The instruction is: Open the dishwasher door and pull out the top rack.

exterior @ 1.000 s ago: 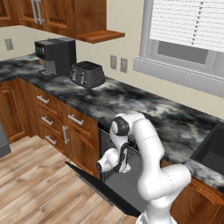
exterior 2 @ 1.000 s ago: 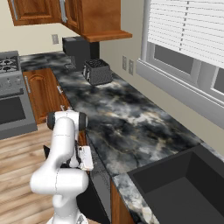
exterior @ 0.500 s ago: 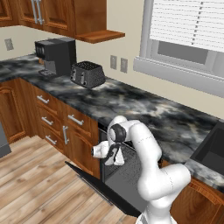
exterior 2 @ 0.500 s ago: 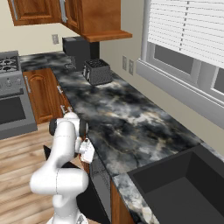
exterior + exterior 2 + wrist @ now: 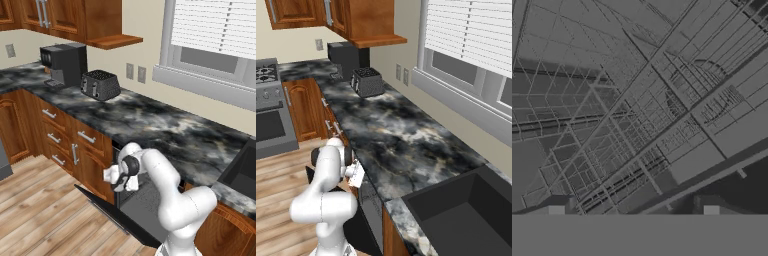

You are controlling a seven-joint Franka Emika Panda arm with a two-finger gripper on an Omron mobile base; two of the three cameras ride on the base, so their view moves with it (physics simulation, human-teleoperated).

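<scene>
A dark stone counter [image 5: 165, 130] runs under the window [image 5: 215, 30]. A toaster [image 5: 100, 85] sits there. Below, the dishwasher door [image 5: 115, 212] lies open. The gripper [image 5: 120, 184] reaches the top rack [image 5: 627, 115], fingers wide apart.

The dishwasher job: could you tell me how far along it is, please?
Done: the door lies folded down, grey inner face up. In hand: the gripper is at the dishwasher's opening, and the hand view looks closely onto the rack wires; whether it grips them cannot be told. Left: the rack does not look pulled out over the door.
</scene>
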